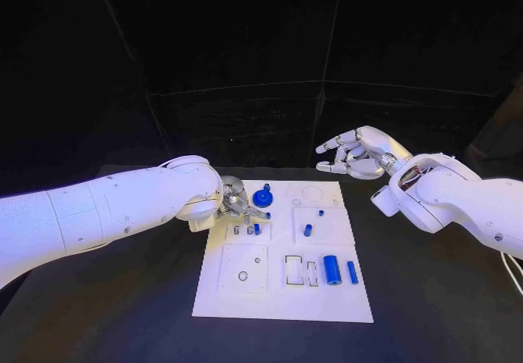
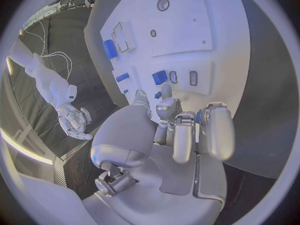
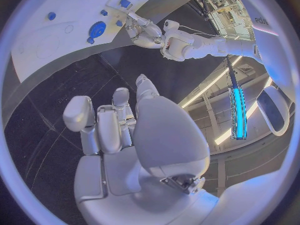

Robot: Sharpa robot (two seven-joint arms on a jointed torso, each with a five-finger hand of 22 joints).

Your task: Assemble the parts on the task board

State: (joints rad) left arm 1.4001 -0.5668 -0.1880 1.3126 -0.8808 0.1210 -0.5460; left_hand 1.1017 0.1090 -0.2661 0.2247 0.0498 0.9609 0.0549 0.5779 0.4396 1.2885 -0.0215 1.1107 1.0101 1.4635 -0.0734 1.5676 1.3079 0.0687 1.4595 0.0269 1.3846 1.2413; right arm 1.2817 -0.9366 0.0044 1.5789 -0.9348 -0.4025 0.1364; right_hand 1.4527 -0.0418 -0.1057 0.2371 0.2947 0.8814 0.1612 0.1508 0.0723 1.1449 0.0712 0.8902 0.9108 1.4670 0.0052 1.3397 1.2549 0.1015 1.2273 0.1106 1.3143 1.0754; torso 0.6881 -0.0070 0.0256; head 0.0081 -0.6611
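The left robot hand [image 1: 232,203] pinches a blue part [image 1: 254,228] over the board [image 1: 281,302], the right robot hand [image 1: 357,153] hangs released above the black desk [image 1: 436,302].

White task board [image 1: 218,299] on black worktop [image 1: 436,318]. Blue parts: round gear-like piece [image 1: 263,198], fat cylinder [image 1: 331,270], slim rod [image 1: 352,272]. Silver left robot hand [image 1: 234,206] and silver right robot hand [image 1: 351,155] on white arms.
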